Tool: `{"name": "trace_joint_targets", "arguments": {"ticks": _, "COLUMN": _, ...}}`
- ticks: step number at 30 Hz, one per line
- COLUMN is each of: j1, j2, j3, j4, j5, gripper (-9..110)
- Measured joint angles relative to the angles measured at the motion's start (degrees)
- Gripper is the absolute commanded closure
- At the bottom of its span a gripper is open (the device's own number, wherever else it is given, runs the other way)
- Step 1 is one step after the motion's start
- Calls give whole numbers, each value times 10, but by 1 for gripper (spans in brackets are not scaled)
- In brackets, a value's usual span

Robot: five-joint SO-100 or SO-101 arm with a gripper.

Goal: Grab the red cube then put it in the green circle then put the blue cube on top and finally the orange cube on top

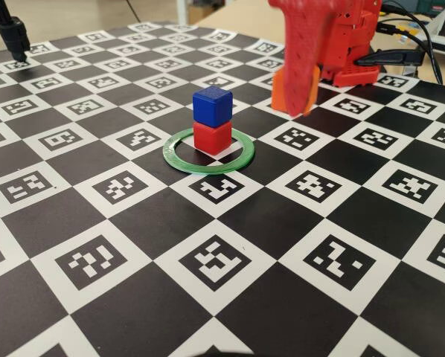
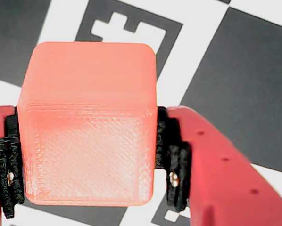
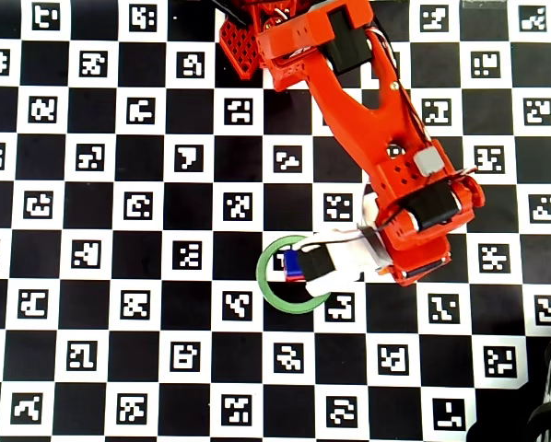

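**Clerk:** Surroundings first, please.

**Operator:** I am logging a checkered board (image 1: 133,223) of black squares and white squares printed with coded markers, covering the whole table. A black clamp (image 1: 13,36) is standing at the far left corner in the fixed view, and dark cables (image 1: 412,44) are trailing behind the arm's red base (image 1: 349,44) at the far right. Between the arm and the ring I am seeing only bare board. In the overhead view the arm's white wrist part (image 3: 345,260) is hanging over the ring's right side and covering most of the stack.

**Clerk:** Containers and contents?

**Operator:** I am listing one green circle (image 1: 179,161), a thin flat ring lying on the board. The red cube (image 1: 212,138) is sitting inside it, and the blue cube (image 1: 212,105) is resting squarely on top of the red one.

**Clerk:** And the item being handled?

**Operator:** I am seeing the orange cube (image 2: 89,127) in the gripper (image 2: 89,155), clamped between the two black pads (image 2: 171,160) on its left and right faces. It is matte and bright, with rounded edges and fine printed layer lines. In the fixed view it is sitting far right of the stack, well apart from it; I cannot tell whether it is touching the board.
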Motion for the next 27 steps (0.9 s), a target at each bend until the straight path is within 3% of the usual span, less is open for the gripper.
{"name": "trace_joint_targets", "arguments": {"ticks": 8, "j1": 62, "j2": 73, "j3": -3, "j4": 54, "j5": 10, "gripper": 105}}
{"name": "trace_joint_targets", "arguments": {"ticks": 27, "j1": 136, "j2": 177, "j3": 63, "j4": 49, "j5": 67, "gripper": 105}}
